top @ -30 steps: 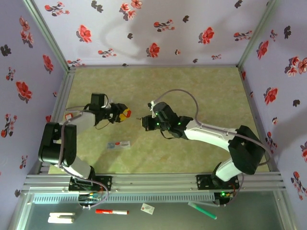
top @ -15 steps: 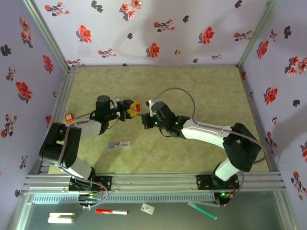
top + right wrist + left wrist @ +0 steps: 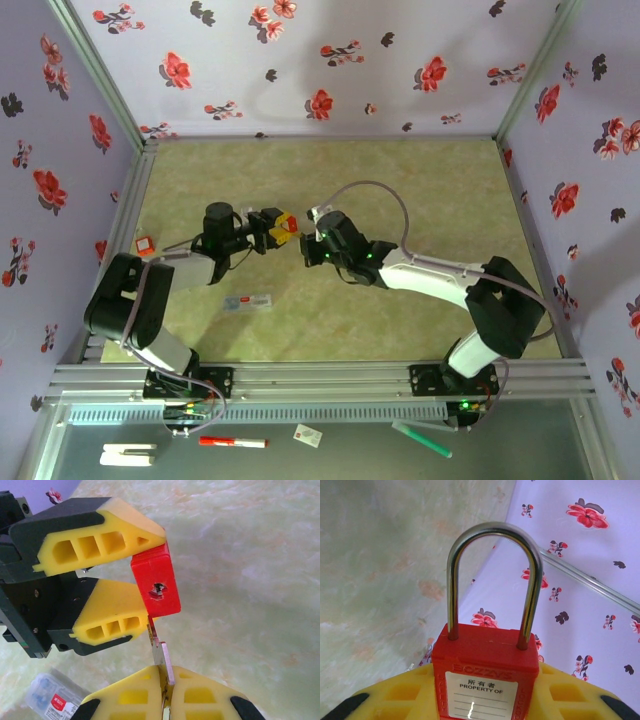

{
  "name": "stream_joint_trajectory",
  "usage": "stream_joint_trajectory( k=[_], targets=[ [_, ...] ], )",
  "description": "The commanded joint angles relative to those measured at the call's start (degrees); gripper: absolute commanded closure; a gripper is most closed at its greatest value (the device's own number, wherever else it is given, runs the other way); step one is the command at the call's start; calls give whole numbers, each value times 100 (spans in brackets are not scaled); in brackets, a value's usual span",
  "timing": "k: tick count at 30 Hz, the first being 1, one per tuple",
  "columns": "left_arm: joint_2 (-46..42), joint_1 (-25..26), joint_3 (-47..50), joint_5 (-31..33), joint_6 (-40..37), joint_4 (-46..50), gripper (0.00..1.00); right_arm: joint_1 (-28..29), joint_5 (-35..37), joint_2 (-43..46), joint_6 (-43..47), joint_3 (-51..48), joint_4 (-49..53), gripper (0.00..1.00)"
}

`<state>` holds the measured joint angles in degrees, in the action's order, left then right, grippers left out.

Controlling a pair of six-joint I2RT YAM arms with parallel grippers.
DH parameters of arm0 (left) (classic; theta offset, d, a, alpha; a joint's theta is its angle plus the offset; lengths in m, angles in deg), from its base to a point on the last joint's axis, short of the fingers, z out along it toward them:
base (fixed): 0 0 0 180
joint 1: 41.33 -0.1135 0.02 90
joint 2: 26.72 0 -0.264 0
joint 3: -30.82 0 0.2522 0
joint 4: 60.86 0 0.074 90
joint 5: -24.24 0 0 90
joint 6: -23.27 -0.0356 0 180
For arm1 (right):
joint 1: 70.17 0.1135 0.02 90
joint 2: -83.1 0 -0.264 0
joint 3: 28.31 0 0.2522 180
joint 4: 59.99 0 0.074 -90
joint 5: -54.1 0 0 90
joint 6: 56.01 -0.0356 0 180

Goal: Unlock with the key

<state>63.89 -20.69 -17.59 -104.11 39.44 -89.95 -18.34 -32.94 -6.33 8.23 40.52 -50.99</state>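
1 red padlock (image 3: 156, 586), 1 key (image 3: 162, 659), each clamped.

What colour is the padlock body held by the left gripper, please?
Red padlock body, clearest in the left wrist view.

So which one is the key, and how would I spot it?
Look over the middle of the green table. There the right tool pinches the key, right beside the red padlock. It is the thin grey metal strip, far smaller than the chunky red padlock and the yellow fingers holding it.
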Motion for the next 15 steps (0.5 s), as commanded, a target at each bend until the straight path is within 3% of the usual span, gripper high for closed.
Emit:
stream_joint_trajectory(
  k=[1, 15],
  targets=[
    [52, 24, -41, 20, 0, -241, 100, -54, 205, 234, 162, -41, 27, 100],
    [71, 71, -34, -7, -77, -268, 100, -212, 8, 89, 168, 91, -31, 100]
  ],
)
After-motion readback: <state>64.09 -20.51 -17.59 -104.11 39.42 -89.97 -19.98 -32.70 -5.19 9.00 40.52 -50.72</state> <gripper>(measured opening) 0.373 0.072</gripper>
